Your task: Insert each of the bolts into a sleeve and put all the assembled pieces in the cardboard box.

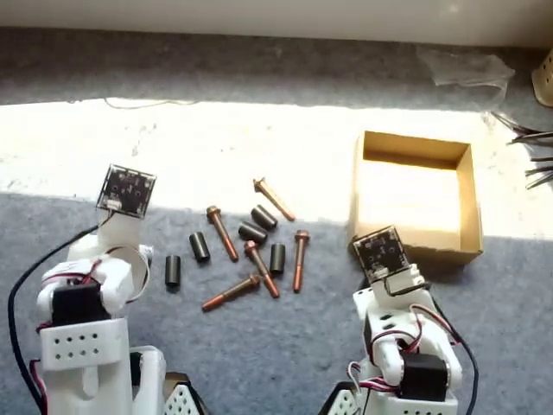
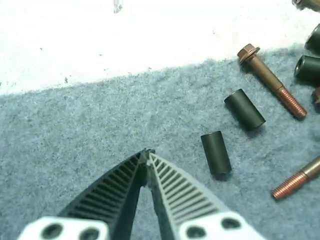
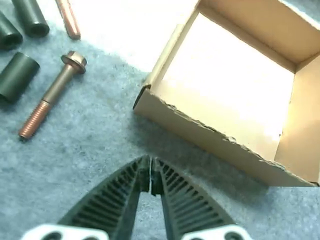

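Left wrist view: my left gripper (image 2: 148, 155) has its jaws pressed together w/ nothing btwn them, tips low over the grey mat (image 2: 75, 150). My right gripper (image 3: 150, 161) is the same, pressed together and empty, over the mat on the near side of the cardboard box (image 3: 210, 137).

The nearest sleeve (image 2: 216, 152) lies flat just right of my left tips, abt level w/ them. Its long axis runs roughly near-far and it touches nothing. A second sleeve (image 2: 244, 109) sits a bit farther right and far, tilted. Past it is a bolt (image 2: 271, 80), head at its far end.

On the right side, the rightmost bolt (image 3: 51, 95) lies left of my right tips, axis near-far, head far, w/ another sleeve (image 3: 17, 75) just beside it on its left.

High view shows all parts loose btwn the arms, none assembled yet. The box is far right, in the sun patch, w/ nothing inside.

My guess: the left arm is nearer that first sleeve, so it goes there. It'd need to spread, shift right and close across the sleeve's short width. The right arm is nearer the bolt and the box.
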